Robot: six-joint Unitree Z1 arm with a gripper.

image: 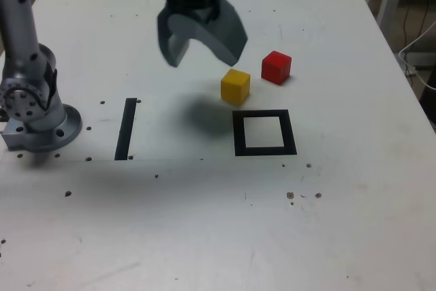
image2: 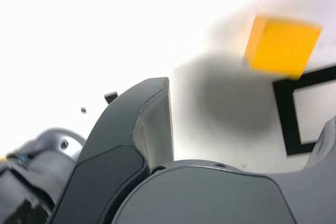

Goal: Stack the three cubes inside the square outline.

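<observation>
Only two cubes show. The yellow cube sits just behind the far left corner of the square outline, a black tape frame with nothing inside it. The red cube lies further back, toward the exterior view's right. My gripper hangs open above the table, to the left of the yellow cube in the exterior view, with nothing between its dark fingers. Its shadow falls on the table beside the outline.
A straight black tape strip lies at the exterior view's left, near the arm's grey base. The white table carries small dark specks. Chair or table legs stand beyond its far right edge.
</observation>
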